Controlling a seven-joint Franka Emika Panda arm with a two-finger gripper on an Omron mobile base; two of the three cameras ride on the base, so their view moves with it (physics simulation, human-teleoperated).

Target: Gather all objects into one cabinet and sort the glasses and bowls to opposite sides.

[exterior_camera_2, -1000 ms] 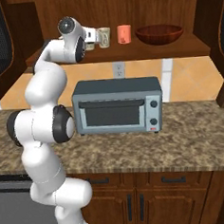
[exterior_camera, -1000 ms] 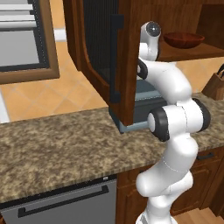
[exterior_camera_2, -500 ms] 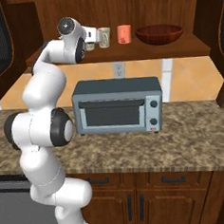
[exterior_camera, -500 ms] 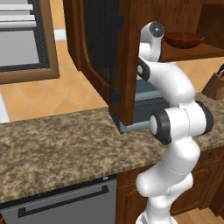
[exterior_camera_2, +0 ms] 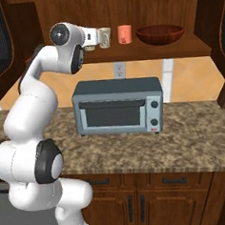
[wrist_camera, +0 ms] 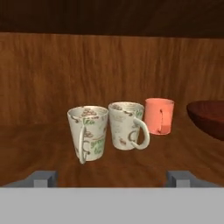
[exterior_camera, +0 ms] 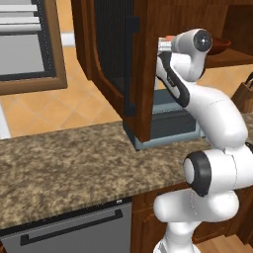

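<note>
My claw (wrist_camera: 112,177) is released, its two fingertips (wrist_camera: 43,177) wide apart with nothing between them, and it points into the cabinet (exterior_camera_2: 125,3) at shelf height. Taking the near mug (wrist_camera: 87,132) as my landmark: it stands upright on the shelf (wrist_camera: 39,148) straight ahead of the claw, handle turned toward me. The second mug (wrist_camera: 127,125) sits just beside it on the right and slightly farther back, so close I cannot tell whether they touch. The pink cup (wrist_camera: 159,115) is farther right and deeper in. The dark red-brown bowl (exterior_camera_2: 160,34) lies well to the right of the mug. Below the mug, the toaster oven (exterior_camera_2: 117,106) stands on the countertop (exterior_camera_2: 193,141).
</note>
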